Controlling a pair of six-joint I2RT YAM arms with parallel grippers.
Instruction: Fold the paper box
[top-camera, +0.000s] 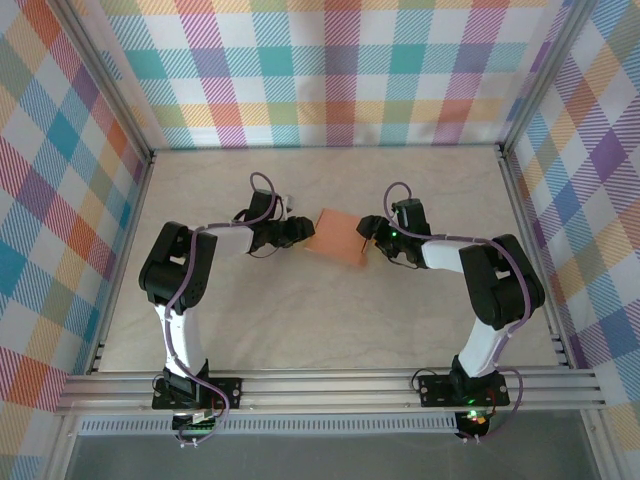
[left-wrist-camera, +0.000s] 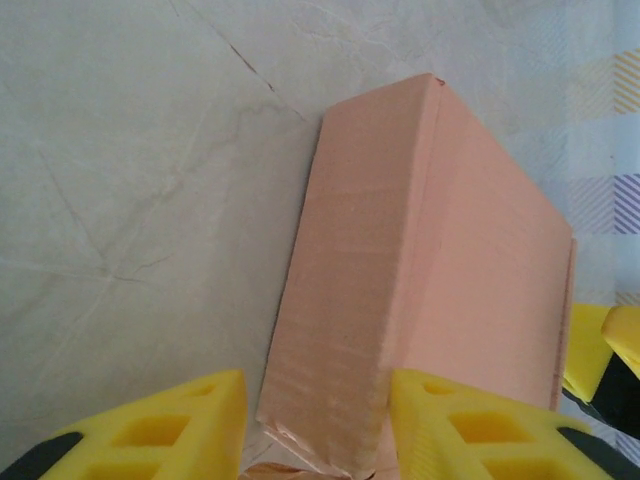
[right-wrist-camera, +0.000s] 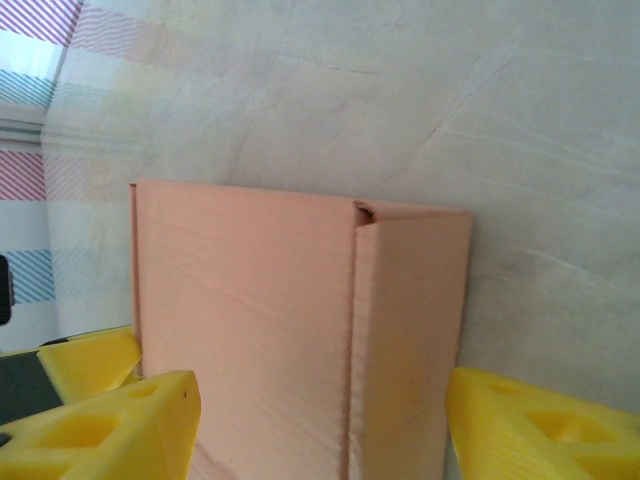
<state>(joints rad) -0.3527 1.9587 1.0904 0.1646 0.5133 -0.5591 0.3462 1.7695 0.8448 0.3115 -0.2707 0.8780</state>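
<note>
Paper box: formed as a shallow salmon-orange box, lying skewed on the counter near its centre, slightly toward 12 o'clock. Left end effector stands at the box's 9 o'clock end and right end effector at its 3 o'clock end. Each has 2 yellow fingers set apart astride a box end. I cannot tell whether either pair actually presses the card. Right wrist view: 1 side flap overlaps the main panel.
</note>
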